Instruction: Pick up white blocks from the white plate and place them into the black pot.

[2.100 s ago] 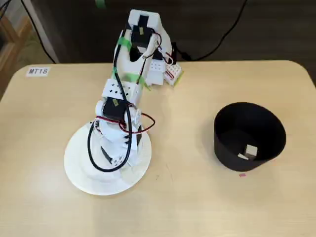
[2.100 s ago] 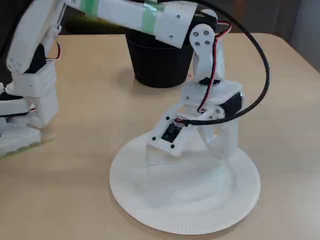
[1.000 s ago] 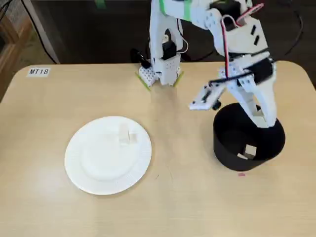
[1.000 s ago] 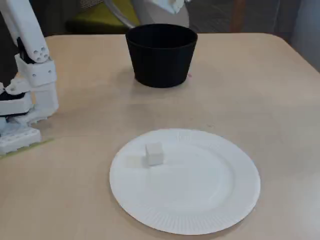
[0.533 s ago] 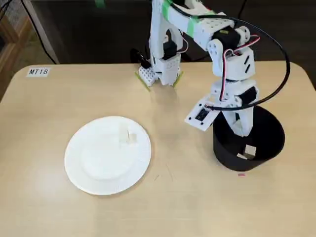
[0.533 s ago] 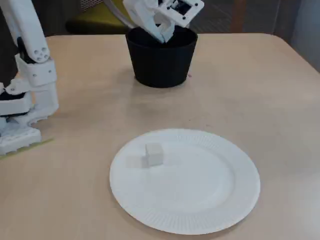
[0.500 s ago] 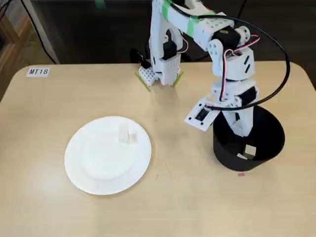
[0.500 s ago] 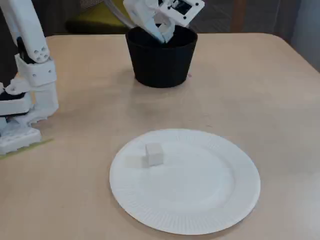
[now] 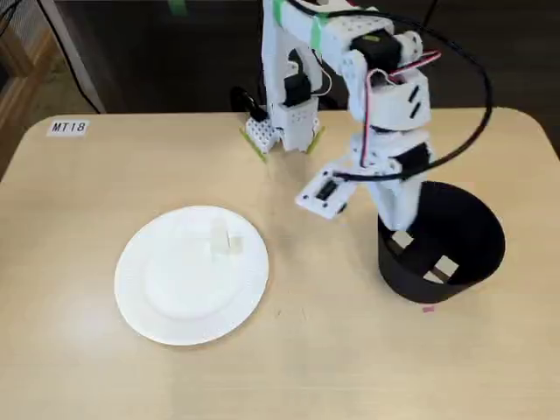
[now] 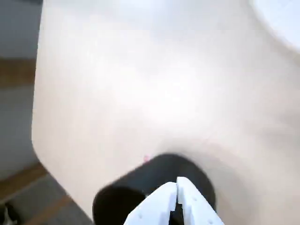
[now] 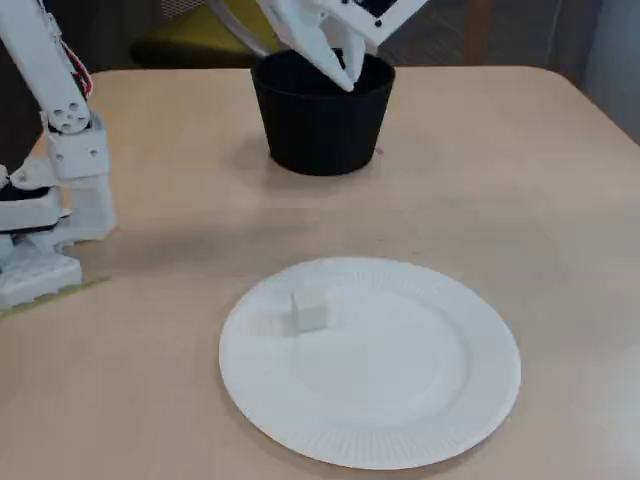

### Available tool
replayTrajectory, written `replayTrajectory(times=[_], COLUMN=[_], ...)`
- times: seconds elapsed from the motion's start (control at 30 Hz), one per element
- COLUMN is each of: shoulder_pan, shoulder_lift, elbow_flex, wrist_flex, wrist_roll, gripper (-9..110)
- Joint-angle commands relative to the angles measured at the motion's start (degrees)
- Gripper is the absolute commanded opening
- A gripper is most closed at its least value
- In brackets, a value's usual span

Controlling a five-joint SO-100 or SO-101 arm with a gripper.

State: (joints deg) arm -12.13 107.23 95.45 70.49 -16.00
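The gripper, fingertips closed and empty, is held over the black pot; remaining white blocks lie toward the tabletop's opposite edge.

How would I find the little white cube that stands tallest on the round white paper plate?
Look at the round white paper plate lying in front of the matte black round pot in a fixed view. Near the plate's left rim sit two small white blocks side by side. Yours is the right-hand white cube, brighter and standing taller than the flatter, duller white block touching its left.
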Motion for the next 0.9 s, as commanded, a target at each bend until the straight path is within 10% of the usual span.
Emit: replayTrajectory(times=[0.0, 0.87], shoulder_pan=[9.9, 31.1], shoulder_lift=[2.8, -4.0], elbow_flex=[-2.2, 2.1], wrist_flex=[4.0, 19.6], wrist_roll=[-2.5, -15.0], gripper=[-2, -2])
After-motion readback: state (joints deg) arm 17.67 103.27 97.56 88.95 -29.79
